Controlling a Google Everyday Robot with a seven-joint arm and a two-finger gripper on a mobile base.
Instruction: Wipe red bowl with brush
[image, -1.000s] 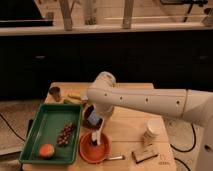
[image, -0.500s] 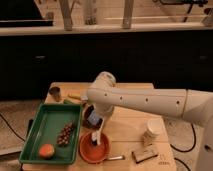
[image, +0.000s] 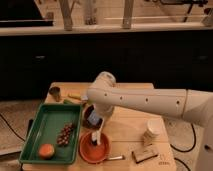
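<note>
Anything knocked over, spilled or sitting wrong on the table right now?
Nothing stands out. The gripper hangs over the red bowl with the brush pointing down into it; the bowl sits flat beside the green tray, and the cup is upright.

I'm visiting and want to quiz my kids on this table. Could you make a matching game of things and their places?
Things:
1. red bowl
2. gripper
3. green tray
4. paper cup

Places:
A. right side of the table
B. left side, holding grapes
C. front edge, under the gripper
D. over the red bowl, with the brush

Pairs: 1-C, 2-D, 3-B, 4-A
</note>
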